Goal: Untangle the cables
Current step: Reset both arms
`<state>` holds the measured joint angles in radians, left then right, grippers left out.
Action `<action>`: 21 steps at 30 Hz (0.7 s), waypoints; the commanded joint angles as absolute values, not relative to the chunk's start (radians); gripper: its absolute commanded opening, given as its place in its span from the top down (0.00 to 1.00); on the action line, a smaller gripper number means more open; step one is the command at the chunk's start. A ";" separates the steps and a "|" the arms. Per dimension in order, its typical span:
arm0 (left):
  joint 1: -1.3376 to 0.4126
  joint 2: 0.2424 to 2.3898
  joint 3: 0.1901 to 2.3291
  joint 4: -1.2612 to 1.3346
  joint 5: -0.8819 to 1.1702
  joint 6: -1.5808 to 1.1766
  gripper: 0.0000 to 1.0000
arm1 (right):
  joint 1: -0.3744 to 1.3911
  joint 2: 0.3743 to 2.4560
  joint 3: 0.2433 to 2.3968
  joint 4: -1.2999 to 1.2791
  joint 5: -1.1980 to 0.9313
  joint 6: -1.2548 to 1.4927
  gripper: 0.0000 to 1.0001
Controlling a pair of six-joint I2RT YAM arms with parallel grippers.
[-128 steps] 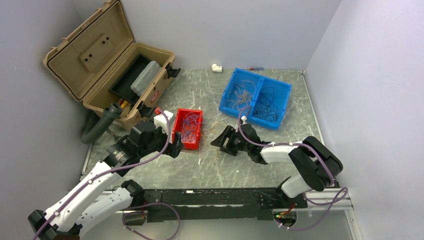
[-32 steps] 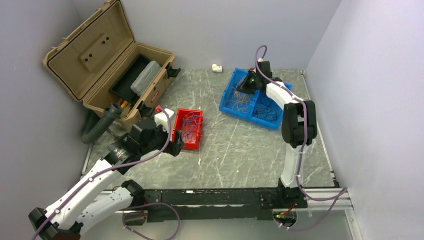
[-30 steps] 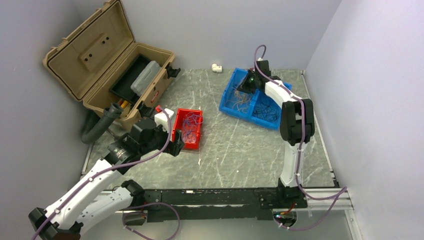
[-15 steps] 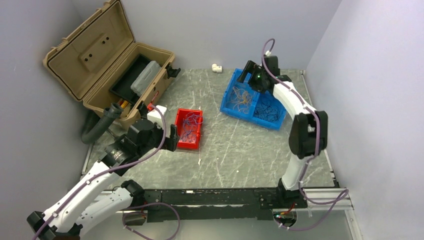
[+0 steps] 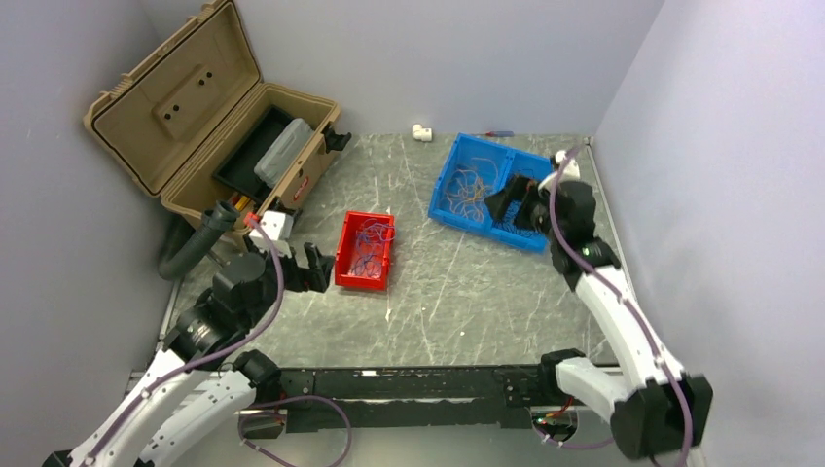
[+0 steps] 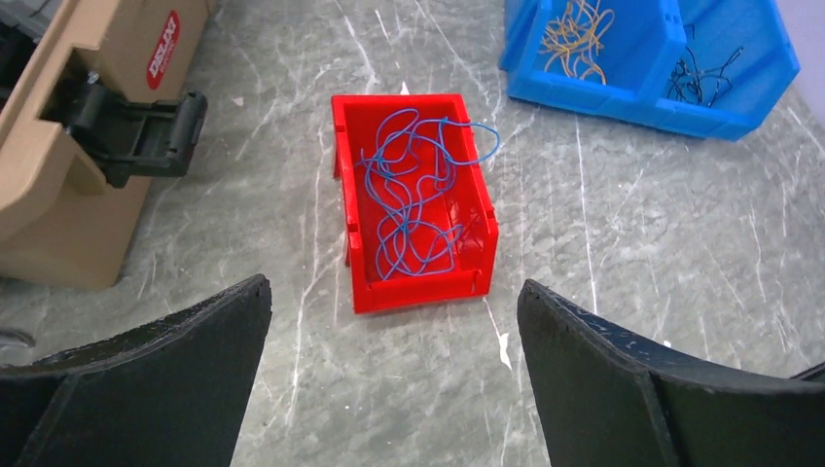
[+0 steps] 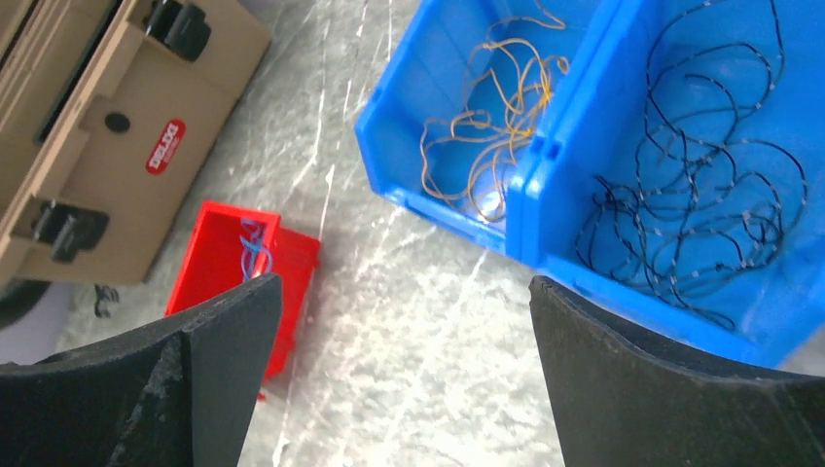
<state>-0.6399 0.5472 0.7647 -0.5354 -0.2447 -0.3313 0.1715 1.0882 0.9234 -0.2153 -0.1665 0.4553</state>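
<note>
Thin blue wires (image 5: 366,241) lie tangled in a small red bin (image 5: 342,265); they also show in the left wrist view (image 6: 413,199). Yellow-orange wires (image 5: 469,187) fill the left compartment of a blue bin (image 5: 438,199), and black wires (image 7: 700,190) the right one. My left gripper (image 5: 305,267) is open and empty, just left of the red bin (image 6: 418,294). My right gripper (image 5: 510,199) is open and empty above the blue bin (image 7: 530,190), partly hiding the black wires from above.
An open tan toolbox (image 5: 195,126) stands at the back left, its latch (image 6: 136,131) near the red bin. A fat black corrugated hose (image 5: 195,243) lies in front of it. A white fitting (image 5: 421,130) sits by the back wall.
My right gripper left the table centre, reached over the blue bin's yellow-orange compartment, then pulled back to the right. My left gripper drew back from the red bin.
</note>
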 commanded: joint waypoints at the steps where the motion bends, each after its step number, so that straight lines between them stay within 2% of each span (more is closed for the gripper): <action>1: -0.638 0.450 0.677 -0.463 -0.319 -0.384 0.01 | 0.169 0.872 0.708 -0.013 -0.173 0.371 0.00; 12: -0.638 0.302 0.478 -0.417 -0.403 -0.530 0.01 | 0.169 0.448 0.233 0.145 -0.003 0.350 0.00; 21: -0.638 0.319 0.335 -0.302 -0.481 -0.457 0.01 | 0.169 0.368 0.146 0.150 0.056 0.278 0.01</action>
<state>-0.6399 0.3088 0.3470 -0.4084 -0.4171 -0.4896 0.1711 0.3733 0.1478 0.0723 0.0185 0.3210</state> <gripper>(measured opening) 0.992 0.997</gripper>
